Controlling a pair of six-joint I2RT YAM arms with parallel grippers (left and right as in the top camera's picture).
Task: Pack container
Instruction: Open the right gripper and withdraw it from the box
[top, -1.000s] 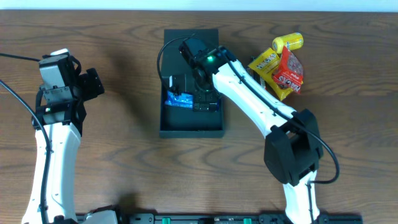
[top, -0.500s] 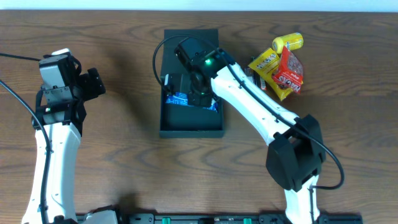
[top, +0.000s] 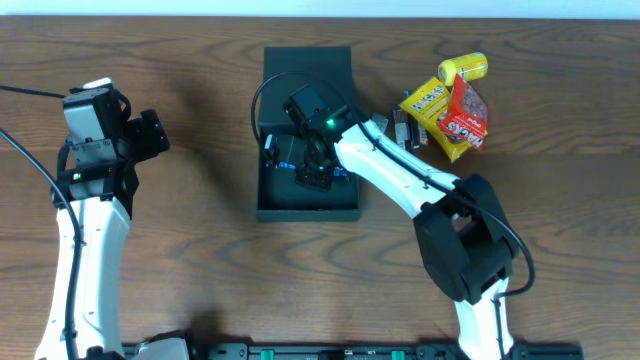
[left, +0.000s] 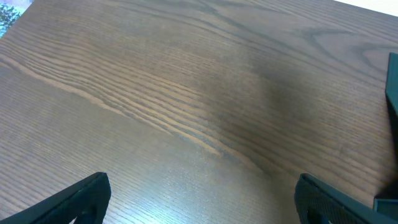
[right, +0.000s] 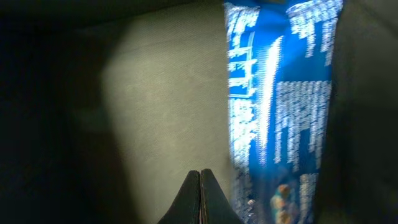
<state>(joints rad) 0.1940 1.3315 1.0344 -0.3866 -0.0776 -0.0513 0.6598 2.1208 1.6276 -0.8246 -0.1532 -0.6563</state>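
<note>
The container (top: 345, 208) is a black square box lying open mid-table, its flap lid (top: 308, 66) folded back at the far side. A blue snack packet (top: 284, 160) lies inside it. My right gripper (top: 313, 176) reaches down into the box. In the right wrist view its fingertips (right: 200, 173) are pressed together with nothing between them, over the box floor (right: 155, 93), and the blue packet (right: 280, 112) lies just to their right. My left gripper (top: 150, 135) hovers over bare table at the left and is open and empty (left: 202, 205). The container's edge (left: 393, 81) shows at its right.
A heap of snack packets lies right of the box: a yellow roll (top: 462, 68), a yellow packet (top: 425, 100), a red packet (top: 466, 116) and a dark one (top: 401, 130). The right arm's base (top: 468, 250) stands near the front edge.
My right gripper has gone from open to shut, with nothing in it, and has moved lower into the box toward its front. The left arm has not moved.
</note>
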